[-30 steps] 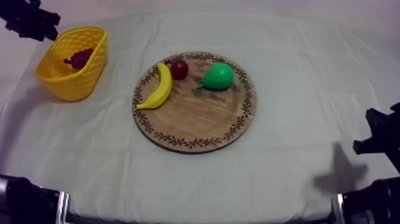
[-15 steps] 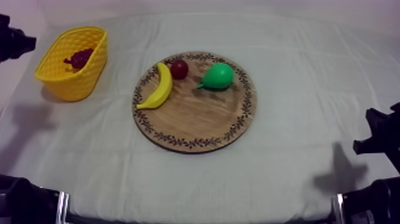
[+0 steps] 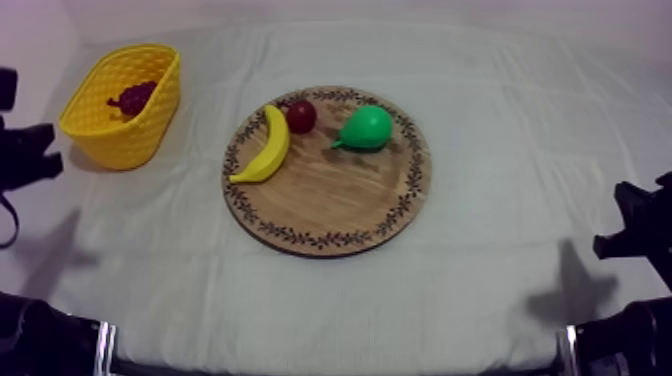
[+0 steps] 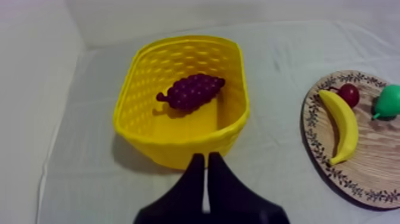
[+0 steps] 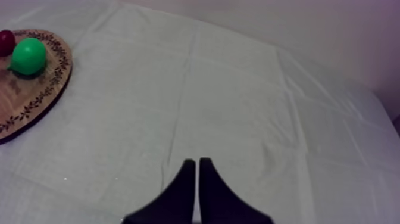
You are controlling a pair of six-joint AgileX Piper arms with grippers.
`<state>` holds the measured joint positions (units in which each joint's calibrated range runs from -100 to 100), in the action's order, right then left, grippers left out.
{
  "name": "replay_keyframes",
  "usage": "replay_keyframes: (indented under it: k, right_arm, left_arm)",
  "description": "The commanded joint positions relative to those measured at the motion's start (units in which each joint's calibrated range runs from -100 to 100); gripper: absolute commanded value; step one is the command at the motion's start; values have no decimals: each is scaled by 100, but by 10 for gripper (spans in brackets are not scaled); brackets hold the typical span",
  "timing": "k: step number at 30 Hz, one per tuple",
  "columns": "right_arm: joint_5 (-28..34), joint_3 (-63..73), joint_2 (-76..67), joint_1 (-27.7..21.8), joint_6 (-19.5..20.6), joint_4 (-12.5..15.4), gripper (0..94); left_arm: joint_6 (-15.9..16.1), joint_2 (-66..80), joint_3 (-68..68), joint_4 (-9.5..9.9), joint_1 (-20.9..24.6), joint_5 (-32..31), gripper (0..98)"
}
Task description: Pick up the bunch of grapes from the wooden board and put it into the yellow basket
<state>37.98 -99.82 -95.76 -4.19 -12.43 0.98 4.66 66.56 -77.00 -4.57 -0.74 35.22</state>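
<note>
Nearest the left wrist camera, the left hand (image 4: 206, 156) has its two black fingers pressed together into a narrow wedge. It grips nothing and is poised over the cloth just short of the near wall of the yellow basket (image 4: 184, 143). Past that wall, on the basket's floor, lies the bunch of grapes (image 4: 191, 91), on its side and free of any hand. Farther off stands the round wooden board (image 4: 369, 158), well apart from the basket. It carries the banana (image 4: 342, 122), the small red fruit (image 4: 349, 94) and the pear (image 4: 390, 101), and there are no grapes on it. The right hand (image 5: 197, 161) likewise has its fingers together and empty. It hangs over the bare cloth of the bench (image 5: 238, 89), with the board's rim away to one side. From above, the left hand sits at the bench's left edge, beside the basket but not touching it, and the right hand sits low at the right edge. I judge the placing step done: the grapes are where the task wants them and no hand is on them. What remains looks like the close of the task. The next move calls only for bringing the left arm down to rest at its own side, as the right is. It should keep clear of the basket wall so nothing is nudged, and no fresh grasp is needed.
</note>
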Motion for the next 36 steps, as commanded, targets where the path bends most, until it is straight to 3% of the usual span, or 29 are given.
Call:
replay_keyframes:
  k: [1,9,14,18,25,36]
  right_arm:
    - [0,4,0,-2,4,-3,3]
    - [0,4,0,-2,5,-3,3]
    - [0,4,0,-2,1,-3,3]
    - [0,4,0,-2,2,-3,3]
    - [0,4,0,-2,4,-3,3]
    - [0,4,0,-2,5,-3,3]
  left_arm:
    - [-32,645,-662,43,13,-215,0]
    - [-735,1748,-1864,625,34,-488,0]
    - [-626,2465,-2072,648,70,-101,0]
    - [-828,3038,-2093,642,37,113,0]
    - [-1319,3295,-2165,640,-49,108,0]
    - [-1386,3318,-2254,654,-67,-168,0]
